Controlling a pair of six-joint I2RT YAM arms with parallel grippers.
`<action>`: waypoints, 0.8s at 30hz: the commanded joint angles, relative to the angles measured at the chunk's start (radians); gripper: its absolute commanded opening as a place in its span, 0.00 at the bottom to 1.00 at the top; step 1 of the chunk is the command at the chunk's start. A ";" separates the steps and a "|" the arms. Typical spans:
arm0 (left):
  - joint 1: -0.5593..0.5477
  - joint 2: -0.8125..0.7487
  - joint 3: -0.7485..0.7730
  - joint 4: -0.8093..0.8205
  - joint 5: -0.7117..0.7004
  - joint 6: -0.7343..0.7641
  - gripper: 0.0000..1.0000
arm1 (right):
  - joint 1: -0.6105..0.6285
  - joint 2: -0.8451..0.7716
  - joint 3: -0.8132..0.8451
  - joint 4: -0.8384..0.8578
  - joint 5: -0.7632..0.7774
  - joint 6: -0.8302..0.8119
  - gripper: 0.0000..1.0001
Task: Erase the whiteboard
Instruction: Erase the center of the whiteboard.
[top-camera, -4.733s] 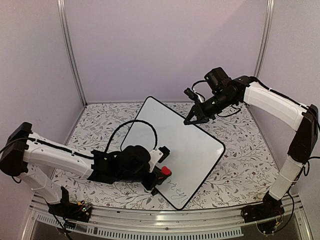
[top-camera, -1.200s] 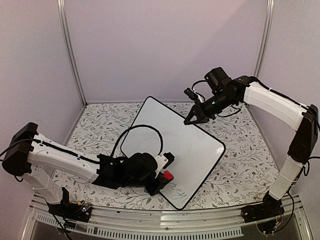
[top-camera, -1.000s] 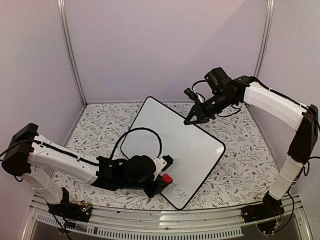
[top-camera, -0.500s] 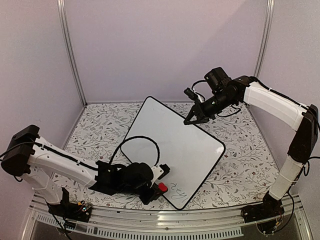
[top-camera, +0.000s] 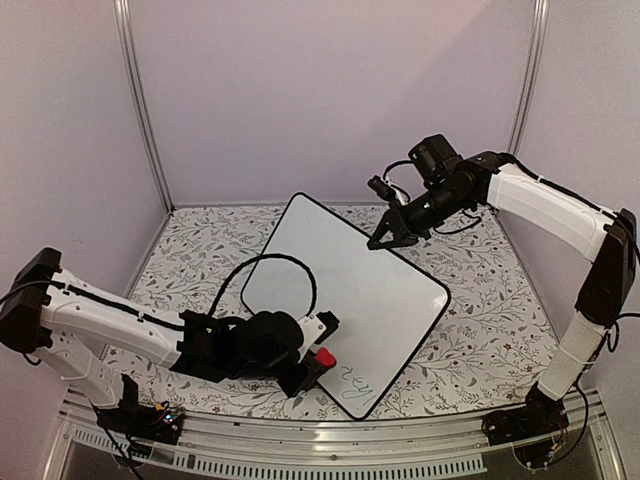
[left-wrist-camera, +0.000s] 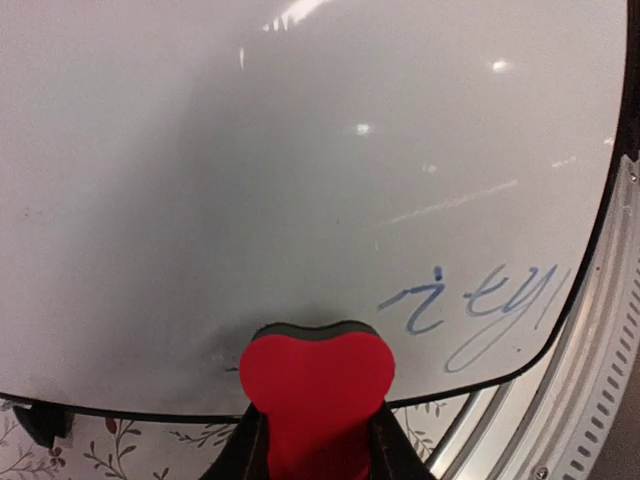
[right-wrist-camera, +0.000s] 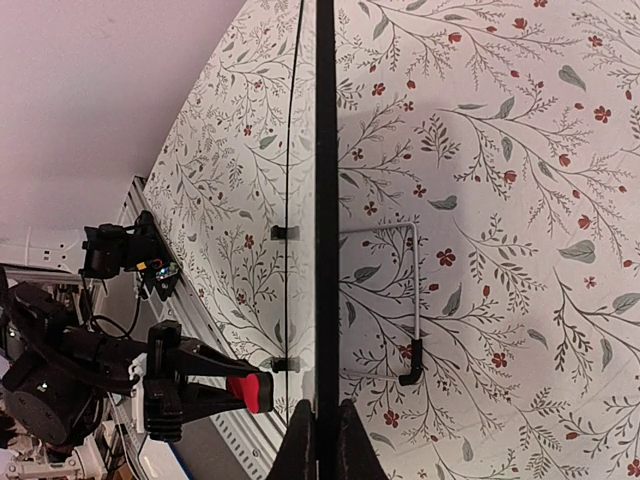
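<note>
The whiteboard (top-camera: 350, 270) stands tilted on the table, and its white face fills the left wrist view (left-wrist-camera: 300, 150). Thin blue cursive handwriting (left-wrist-camera: 475, 310) remains near its lower corner (top-camera: 358, 386). My left gripper (top-camera: 318, 361) is shut on a red heart-shaped eraser (left-wrist-camera: 318, 380), whose dark felt side presses on the board just left of the writing. My right gripper (top-camera: 386, 239) is shut on the board's black rim (right-wrist-camera: 326, 200) at the far upper edge, seen edge-on between its fingers (right-wrist-camera: 322, 425).
The table has a floral cloth (top-camera: 490, 330). A wire stand (right-wrist-camera: 410, 300) props the board from behind. A metal rail (top-camera: 400, 450) runs along the near edge, close to the board's lower corner. Purple walls enclose the back and sides.
My left gripper has slid the eraser along the board's lower part toward the near edge, then slightly back up. The right arm and the board have not moved.
</note>
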 joint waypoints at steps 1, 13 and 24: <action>0.003 0.016 0.073 -0.002 -0.004 0.062 0.00 | 0.039 0.034 -0.009 -0.055 -0.024 -0.030 0.00; 0.003 0.138 0.090 0.020 0.037 0.058 0.00 | 0.038 0.033 -0.008 -0.056 -0.022 -0.029 0.00; -0.016 0.103 0.021 0.012 0.065 0.004 0.00 | 0.038 0.036 -0.008 -0.056 -0.024 -0.029 0.00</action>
